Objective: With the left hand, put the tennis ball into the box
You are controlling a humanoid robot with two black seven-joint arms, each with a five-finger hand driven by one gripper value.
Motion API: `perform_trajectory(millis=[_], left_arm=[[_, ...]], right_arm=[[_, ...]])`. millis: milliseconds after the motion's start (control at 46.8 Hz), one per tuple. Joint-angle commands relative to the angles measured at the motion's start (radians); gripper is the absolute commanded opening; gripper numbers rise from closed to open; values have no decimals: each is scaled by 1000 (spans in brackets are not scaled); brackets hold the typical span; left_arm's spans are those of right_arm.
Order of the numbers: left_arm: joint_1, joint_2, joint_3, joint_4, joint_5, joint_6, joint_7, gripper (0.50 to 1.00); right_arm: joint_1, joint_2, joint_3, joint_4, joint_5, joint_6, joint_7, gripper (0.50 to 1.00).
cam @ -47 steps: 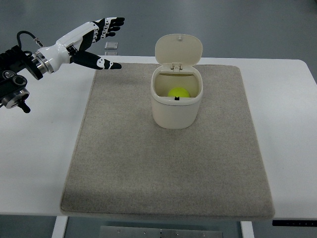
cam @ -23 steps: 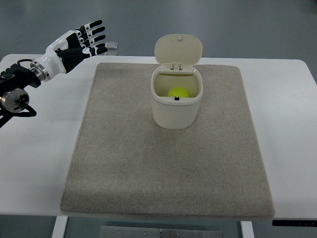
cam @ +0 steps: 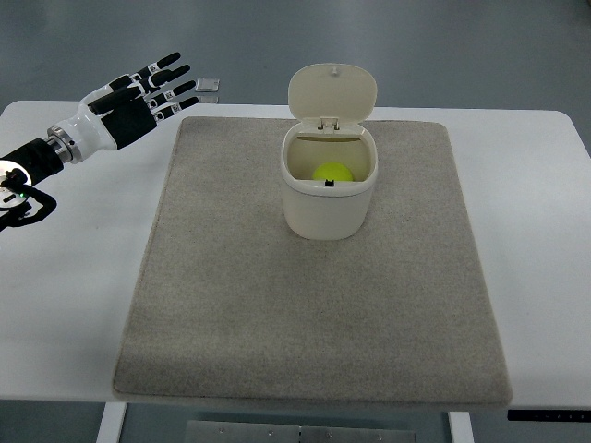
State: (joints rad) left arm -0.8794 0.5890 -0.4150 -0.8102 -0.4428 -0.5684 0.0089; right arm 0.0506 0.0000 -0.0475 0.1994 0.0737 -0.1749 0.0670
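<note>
The tennis ball lies inside the cream box, whose lid stands tipped up and open at the back. The box sits on a grey mat toward the far edge of the white table. The left hand hovers near the table's far left corner, fingers spread wide, holding nothing.
</note>
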Motion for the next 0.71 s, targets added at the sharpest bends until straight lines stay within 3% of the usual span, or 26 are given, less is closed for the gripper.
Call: perform_trajectory(millis=[0,256,684], left_arm=[[28,0,-50,0,-60,-2,65,992],[97,0,-137,-9,-140,1,123,994],[88,-11,-136,39,-122,4,129,992]], right_arm=[[0,0,1,0,0,0,-1,901],[0,0,0,0,1,0,0,903],[0,0,1,0,0,0,0,903]])
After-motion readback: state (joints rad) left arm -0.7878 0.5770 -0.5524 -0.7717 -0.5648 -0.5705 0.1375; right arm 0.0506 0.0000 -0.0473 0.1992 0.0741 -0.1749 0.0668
